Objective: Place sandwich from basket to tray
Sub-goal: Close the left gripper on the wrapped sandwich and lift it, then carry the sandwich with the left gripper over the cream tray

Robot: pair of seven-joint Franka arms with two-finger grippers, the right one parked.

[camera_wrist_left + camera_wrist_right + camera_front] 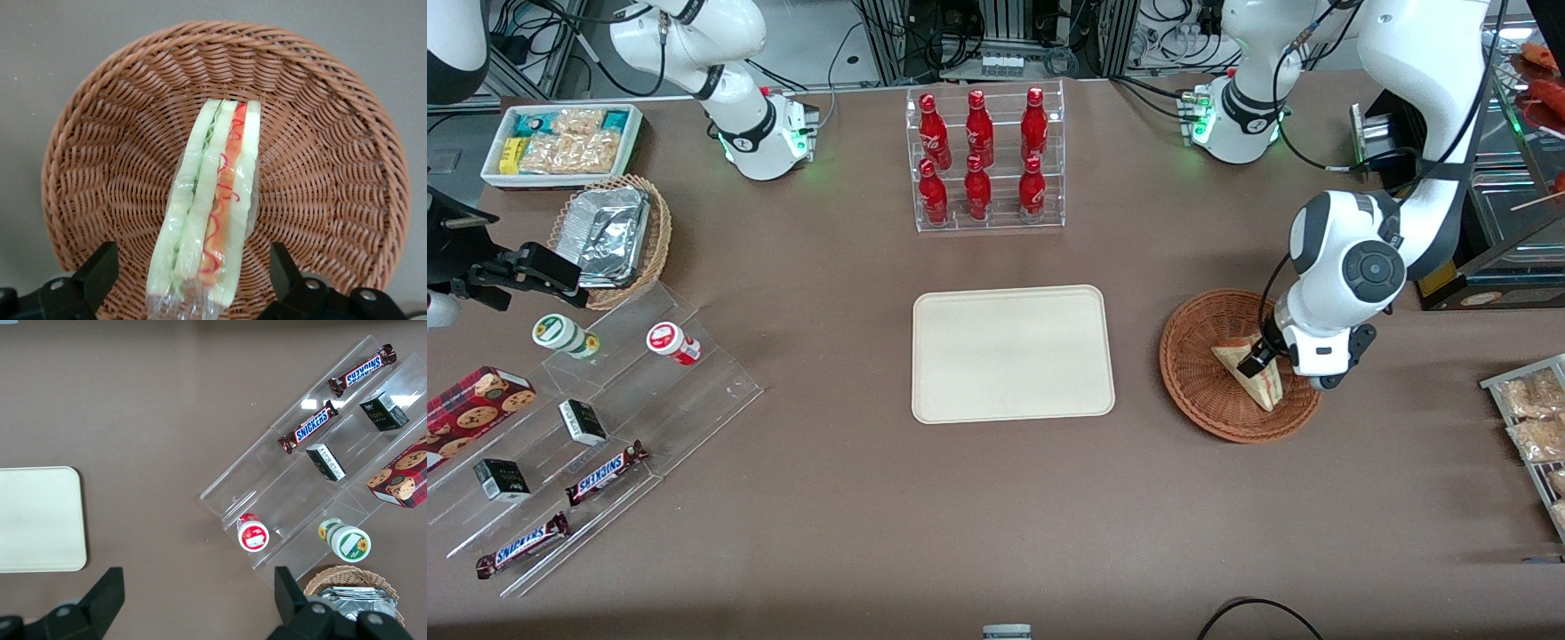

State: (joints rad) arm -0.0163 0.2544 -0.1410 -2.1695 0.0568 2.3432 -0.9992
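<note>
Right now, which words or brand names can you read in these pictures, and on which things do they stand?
"SNICKERS": on each of the two chocolate bars on the clear acrylic steps.
Red bottles, small boxes, cups: print unreadable.
Sandwich, basket, tray, gripper: no text.

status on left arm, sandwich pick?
Gripper open, above sandwich in basket. Sandwich not yet gripped. Tray bare, path unobstructed.
</note>
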